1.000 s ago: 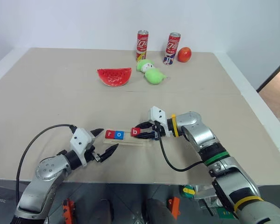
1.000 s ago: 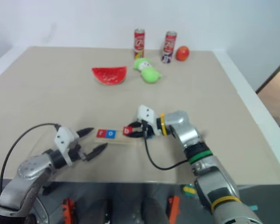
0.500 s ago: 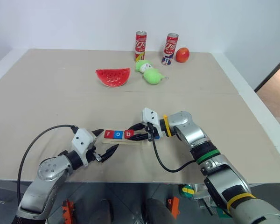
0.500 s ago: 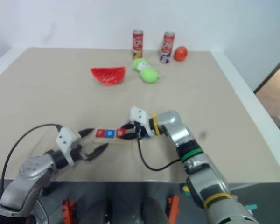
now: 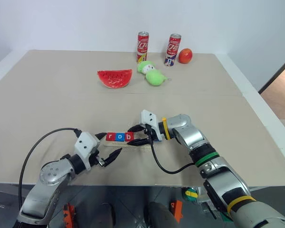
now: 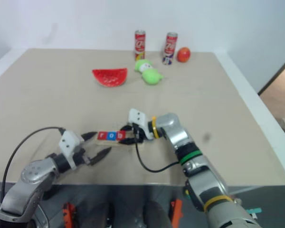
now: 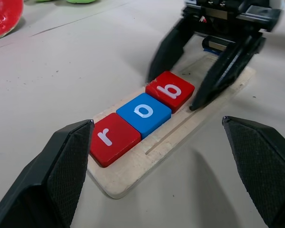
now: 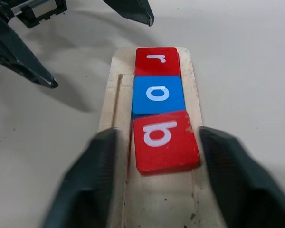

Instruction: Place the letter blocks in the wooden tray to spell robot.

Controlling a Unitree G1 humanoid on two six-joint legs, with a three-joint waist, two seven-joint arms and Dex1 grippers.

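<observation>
Head stereo looks down the table (image 5: 47,99); both wrist cameras, close, probably share the wooden tray (image 7: 180,135).

The wooden tray (image 8: 154,156) runs off the frame edge beyond the b block (image 8: 165,140).

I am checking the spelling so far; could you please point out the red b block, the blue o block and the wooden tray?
red b block (image 7: 170,90), left wrist view, top face.
blue o block (image 7: 143,111), left wrist view, top face.
wooden tray (image 7: 133,175), left wrist view, bare near end.
</observation>
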